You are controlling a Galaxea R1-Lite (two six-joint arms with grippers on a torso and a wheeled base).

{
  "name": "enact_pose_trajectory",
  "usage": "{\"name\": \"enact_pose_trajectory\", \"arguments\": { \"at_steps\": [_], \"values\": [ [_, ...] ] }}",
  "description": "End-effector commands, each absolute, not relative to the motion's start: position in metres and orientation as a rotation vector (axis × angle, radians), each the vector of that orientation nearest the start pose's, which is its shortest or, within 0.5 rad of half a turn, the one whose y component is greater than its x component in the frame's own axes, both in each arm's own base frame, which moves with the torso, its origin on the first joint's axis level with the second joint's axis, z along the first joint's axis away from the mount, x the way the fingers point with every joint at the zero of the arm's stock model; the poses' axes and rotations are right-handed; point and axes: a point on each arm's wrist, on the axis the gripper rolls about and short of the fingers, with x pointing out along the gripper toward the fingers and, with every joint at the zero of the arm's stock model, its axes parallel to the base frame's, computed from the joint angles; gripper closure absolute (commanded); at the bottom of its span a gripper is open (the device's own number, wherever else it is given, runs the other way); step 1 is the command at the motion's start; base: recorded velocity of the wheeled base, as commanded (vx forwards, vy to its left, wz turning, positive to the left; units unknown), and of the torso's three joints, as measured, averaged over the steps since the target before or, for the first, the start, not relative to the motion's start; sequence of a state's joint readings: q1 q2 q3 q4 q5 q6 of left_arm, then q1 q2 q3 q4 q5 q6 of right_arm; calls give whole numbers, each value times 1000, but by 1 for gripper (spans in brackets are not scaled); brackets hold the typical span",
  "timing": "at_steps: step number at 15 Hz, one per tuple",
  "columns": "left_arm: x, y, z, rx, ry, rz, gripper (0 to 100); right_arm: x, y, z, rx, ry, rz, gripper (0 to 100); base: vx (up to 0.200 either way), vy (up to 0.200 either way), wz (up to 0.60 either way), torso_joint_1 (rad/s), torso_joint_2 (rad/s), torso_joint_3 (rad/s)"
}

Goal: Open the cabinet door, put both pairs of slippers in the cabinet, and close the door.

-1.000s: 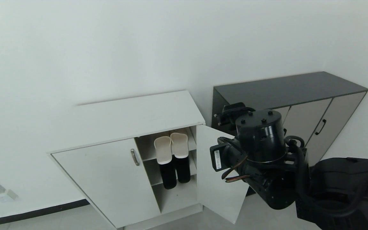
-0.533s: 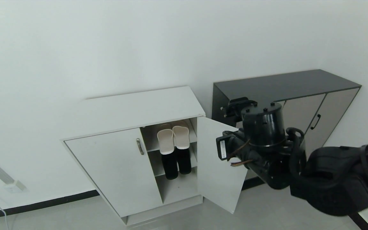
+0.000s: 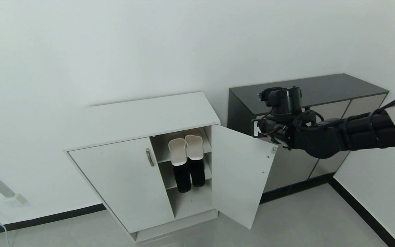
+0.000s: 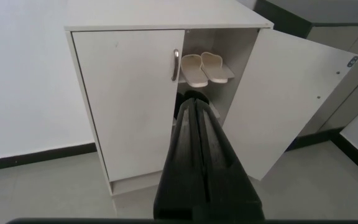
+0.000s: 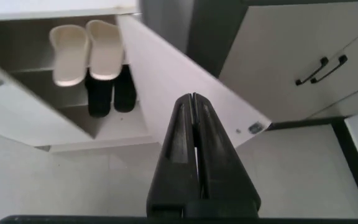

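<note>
Noticed a dark sideboard (image 3: 307, 90) just beside the cabinet (image 3: 142, 116), with the door (image 3: 238, 178) swung open. Found left claw (image 4: 194, 107) and right claw (image 5: 194, 102) both closed, empty. Saw cream slippers (image 3: 185, 151) above black slippers (image 3: 190, 179) inside the cabinet; shape of black pair unclear.

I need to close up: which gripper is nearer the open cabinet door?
Right. The right gripper sits by the outer edge of the open door; the left gripper looks farther back, facing the cabinet.

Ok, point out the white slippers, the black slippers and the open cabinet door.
white slippers (image 3: 178, 152): head view, on the left slipper of the pair.
black slippers (image 3: 182, 178): head view, on the left slipper, just below the white pair.
open cabinet door (image 3: 240, 178): head view, middle of its inner face.
</note>
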State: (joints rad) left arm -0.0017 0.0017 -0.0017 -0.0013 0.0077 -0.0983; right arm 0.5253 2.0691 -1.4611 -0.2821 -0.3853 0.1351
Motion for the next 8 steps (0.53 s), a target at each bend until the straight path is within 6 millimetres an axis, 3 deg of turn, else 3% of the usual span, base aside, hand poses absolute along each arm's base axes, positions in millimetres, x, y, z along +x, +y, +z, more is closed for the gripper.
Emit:
{"name": "enact_pose_trajectory", "arguments": {
  "at_steps": [1,4,8],
  "values": [
    [-23,0,76,-98,-2,6,100,407,199,159,-17,348,70,100,0,0,0,0,0,0],
    [-23,0,76,-98,-2,6,100,428,194,139,7,368,63,100,0,0,0,0,0,0],
    [-23,0,76,-97,-2,6,100,443,193,128,17,370,48,100,0,0,0,0,0,0]
  ]
}}
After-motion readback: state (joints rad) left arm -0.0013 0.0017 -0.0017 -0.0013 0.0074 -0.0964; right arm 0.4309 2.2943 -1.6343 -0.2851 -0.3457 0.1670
